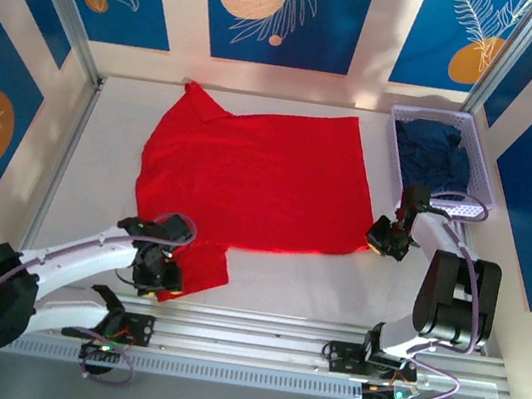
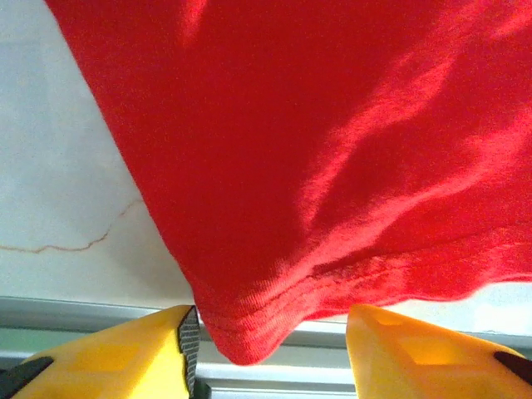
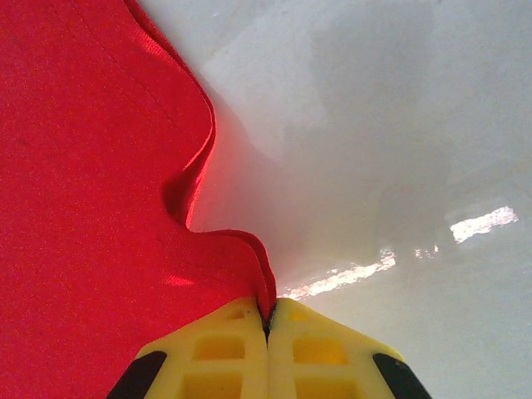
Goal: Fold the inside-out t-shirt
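Bright red cloth t-shirt on white table. Toward the near edge: right gripper clamped on the hem; left gripper fingers apart astride, perhaps, a sleeve.

Your left arm and right arm: white links, black joint housings, looping lilac cables; left gripper and right gripper yellow-fingered.

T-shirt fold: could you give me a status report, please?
Left gripper open around near-left corner. Right gripper shut on t-shirt edge. Cloth mostly spread flat. Basket off to the side.
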Tool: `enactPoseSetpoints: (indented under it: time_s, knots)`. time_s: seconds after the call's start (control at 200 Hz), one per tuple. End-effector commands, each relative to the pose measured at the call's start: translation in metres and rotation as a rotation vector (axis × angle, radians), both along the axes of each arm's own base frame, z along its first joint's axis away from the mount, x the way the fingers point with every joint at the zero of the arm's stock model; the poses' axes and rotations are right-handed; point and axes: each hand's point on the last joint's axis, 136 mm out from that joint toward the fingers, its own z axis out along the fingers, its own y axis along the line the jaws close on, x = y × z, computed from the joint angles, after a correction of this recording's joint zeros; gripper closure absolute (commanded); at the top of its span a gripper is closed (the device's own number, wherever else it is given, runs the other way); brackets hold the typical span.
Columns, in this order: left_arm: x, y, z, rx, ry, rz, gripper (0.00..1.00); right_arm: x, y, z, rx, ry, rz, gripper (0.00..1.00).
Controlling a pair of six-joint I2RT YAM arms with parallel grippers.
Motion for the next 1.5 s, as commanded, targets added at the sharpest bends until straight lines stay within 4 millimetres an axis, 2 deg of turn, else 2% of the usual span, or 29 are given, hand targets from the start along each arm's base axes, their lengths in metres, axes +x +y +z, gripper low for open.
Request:
enactPoseSetpoints:
  time_s: [0.0,0.145,0.33,0.5,0.645,0.865,1.01,1.315,1.495]
  knots:
    - [-0.01,-0.001,-0.01,-0.008,0.043,0.008,0.54,-0.003,0.003,0.002,0.022,-0.013,0.014,1.0]
    - [-0.014,0.003,-0.017,0.005,0.052,-0.001,0.64,-0.002,0.003,0.003,0.02,-0.015,0.015,1.0]
    - [-0.014,0.008,-0.019,0.023,0.043,-0.018,0.8,-0.004,0.003,0.002,0.02,-0.011,0.015,1.0]
    - [0.002,0.006,0.005,0.015,-0.046,-0.013,1.0,-0.008,0.003,0.005,0.014,-0.02,0.012,1.0]
    - [0.022,0.007,0.037,-0.016,-0.168,0.027,1.0,-0.012,0.002,0.007,0.011,-0.025,0.007,1.0]
    - [0.065,0.003,0.082,-0.171,-0.292,0.102,1.0,0.009,0.008,0.025,0.046,-0.067,0.035,1.0]
    - [0.096,0.01,0.11,-0.207,-0.366,0.099,1.0,0.024,0.006,0.036,0.035,-0.088,0.058,1.0]
    - [0.154,0.022,0.137,-0.241,-0.458,0.081,1.0,0.059,0.003,0.046,0.038,-0.106,0.087,1.0]
    - [0.189,0.024,0.151,-0.257,-0.516,0.084,1.0,0.072,0.004,0.045,0.034,-0.102,0.101,1.0]
